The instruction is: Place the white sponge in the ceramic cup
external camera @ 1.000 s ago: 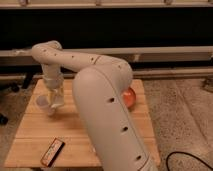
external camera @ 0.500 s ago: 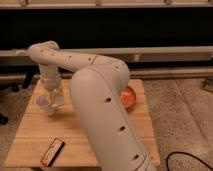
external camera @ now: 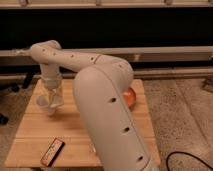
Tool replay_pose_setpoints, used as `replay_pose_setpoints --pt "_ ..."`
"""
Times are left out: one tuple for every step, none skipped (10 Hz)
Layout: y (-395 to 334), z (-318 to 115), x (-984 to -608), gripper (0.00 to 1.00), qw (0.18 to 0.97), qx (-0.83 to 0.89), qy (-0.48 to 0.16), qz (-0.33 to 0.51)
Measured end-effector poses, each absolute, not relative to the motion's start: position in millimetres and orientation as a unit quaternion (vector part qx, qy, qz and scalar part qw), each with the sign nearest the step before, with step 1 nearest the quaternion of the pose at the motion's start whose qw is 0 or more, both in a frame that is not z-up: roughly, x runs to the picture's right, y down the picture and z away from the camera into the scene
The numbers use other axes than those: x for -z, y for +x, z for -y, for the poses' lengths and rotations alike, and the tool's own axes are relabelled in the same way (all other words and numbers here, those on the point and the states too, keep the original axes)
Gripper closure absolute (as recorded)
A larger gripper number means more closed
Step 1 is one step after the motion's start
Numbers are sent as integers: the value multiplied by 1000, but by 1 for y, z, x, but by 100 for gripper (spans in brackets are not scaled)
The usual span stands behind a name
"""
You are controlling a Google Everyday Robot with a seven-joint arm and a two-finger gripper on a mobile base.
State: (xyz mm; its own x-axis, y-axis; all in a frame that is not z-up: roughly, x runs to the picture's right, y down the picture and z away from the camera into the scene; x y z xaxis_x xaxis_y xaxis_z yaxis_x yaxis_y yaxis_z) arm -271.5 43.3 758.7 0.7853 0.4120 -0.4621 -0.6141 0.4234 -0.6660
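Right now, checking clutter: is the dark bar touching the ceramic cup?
Apart. Camera view shows bare table between dark bar and ceramic cup; pincer hangs at the cup.

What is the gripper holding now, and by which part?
Cannot be told: the gripper is down at the ceramic cup, at the left of the wooden table, and any hold is hidden.

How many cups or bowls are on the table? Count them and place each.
2. The ceramic cup is at the table's left, at the claw. The orange bowl is at the right, half behind the arm. The arm may hide more.
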Motion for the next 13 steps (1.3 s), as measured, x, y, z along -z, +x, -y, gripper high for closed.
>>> replay_pose_setpoints --pt "-272 -41 -758 81 838 -305 -438 -112" --pt "-276 -38 -757 81 843 -299 -435 -107" --pt "-282 -35 -756 81 848 -290 -433 -101" --pt "-291 -32 -757 81 854 -278 -430 -94" --pt "-298 -28 -759 81 858 -271 -427 -88" --pt "-302 -24 -762 81 862 -267 -423 -83" --pt "-305 -22 -766 81 864 -264 -421 -79" --pt "-311 -18 -772 81 867 -260 -418 -73" --pt "-317 -14 -779 81 870 -256 -416 -66" --pt "-320 -13 -781 81 871 -254 -416 -63" --pt "-327 -12 -786 81 873 -248 -415 -57" --pt "-333 -11 -791 81 875 -246 -414 -51" --pt "-339 -10 -795 81 876 -244 -413 -45"
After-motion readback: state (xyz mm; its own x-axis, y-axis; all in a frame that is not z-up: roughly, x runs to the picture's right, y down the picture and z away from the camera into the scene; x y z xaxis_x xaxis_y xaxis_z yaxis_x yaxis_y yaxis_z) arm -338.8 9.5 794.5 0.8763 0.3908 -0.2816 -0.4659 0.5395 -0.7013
